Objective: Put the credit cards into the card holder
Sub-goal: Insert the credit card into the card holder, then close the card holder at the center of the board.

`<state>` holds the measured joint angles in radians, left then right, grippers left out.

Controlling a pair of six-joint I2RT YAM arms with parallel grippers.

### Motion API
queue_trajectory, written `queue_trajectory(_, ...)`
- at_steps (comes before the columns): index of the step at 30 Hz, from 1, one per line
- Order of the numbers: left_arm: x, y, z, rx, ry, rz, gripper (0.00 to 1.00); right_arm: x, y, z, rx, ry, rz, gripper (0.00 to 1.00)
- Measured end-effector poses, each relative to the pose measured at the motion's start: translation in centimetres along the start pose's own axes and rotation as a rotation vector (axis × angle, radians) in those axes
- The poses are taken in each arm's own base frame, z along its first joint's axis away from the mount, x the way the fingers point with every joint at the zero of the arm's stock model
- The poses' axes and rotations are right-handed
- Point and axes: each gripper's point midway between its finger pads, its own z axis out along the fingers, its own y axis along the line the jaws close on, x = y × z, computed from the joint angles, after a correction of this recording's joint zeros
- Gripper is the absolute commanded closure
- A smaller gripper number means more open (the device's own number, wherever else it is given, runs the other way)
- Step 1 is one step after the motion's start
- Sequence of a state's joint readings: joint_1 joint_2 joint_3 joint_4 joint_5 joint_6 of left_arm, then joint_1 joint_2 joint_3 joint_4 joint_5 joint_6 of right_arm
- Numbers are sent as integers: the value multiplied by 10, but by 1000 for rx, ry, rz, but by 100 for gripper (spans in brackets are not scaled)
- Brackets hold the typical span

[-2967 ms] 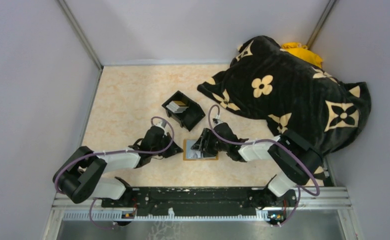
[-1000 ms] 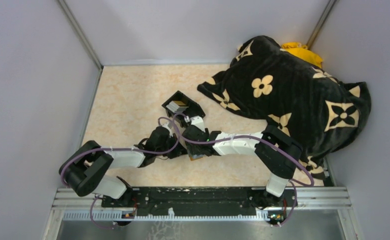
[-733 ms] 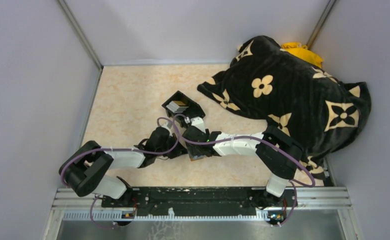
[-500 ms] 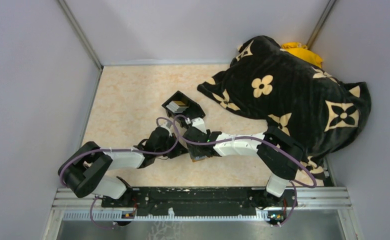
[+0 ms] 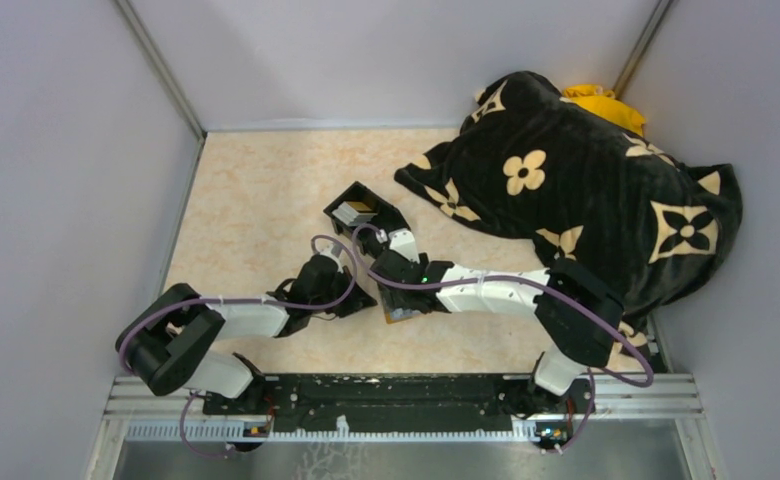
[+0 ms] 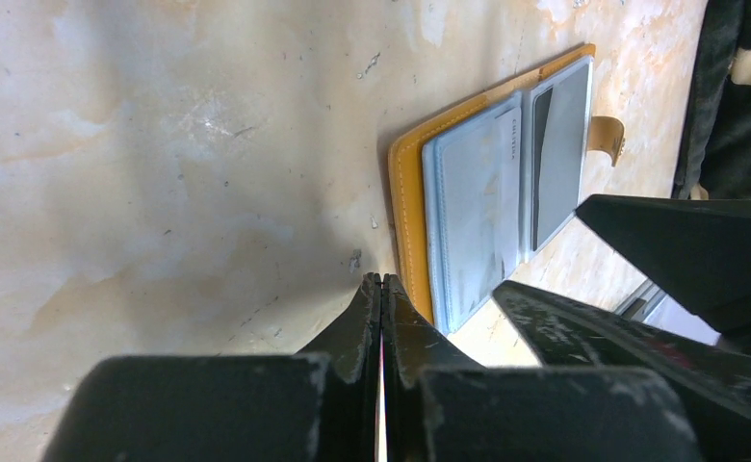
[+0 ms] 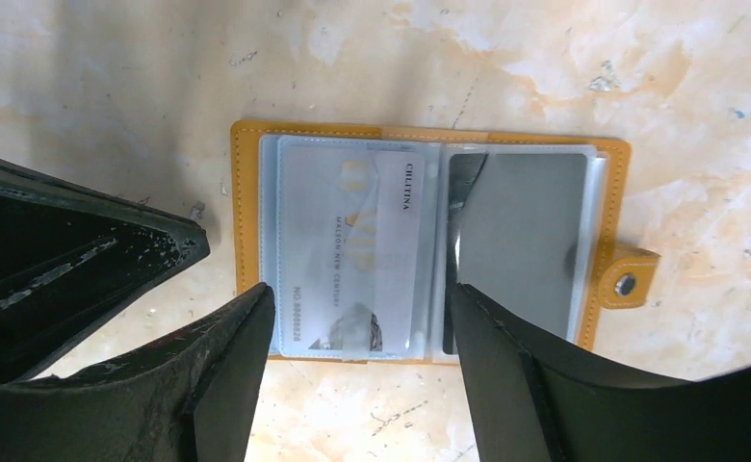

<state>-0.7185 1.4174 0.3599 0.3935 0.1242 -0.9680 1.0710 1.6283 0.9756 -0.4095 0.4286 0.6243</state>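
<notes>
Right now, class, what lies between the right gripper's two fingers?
The open card holder, with a credit card in its pocket; the right wrist view shows it.

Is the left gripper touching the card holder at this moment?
Apart. The right wrist view shows a strip of bare table between the tip of the shut left gripper and the orange edge of the card holder.

Left hand (image 6: 381,287) pinched tight, arm angled rightward; right hand (image 7: 357,306) spread wide, arm angled leftward
</notes>
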Motion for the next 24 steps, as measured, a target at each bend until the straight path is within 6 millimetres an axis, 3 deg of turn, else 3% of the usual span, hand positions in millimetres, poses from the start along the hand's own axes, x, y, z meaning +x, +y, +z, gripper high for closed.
queue_trajectory(6, 0, 0, 0, 0, 0, 0, 100, -12, -19, -21, 11, -87, 75, 36)
queue_trajectory(15, 2, -1, 0, 9, 10, 1, 100, 12, -75, -29, 79, -111, 232, 36)
queue_trajectory(24, 4, -1, 2, 12, 21, 1, 100, 18, -86, -24, 131, -111, 231, 34)
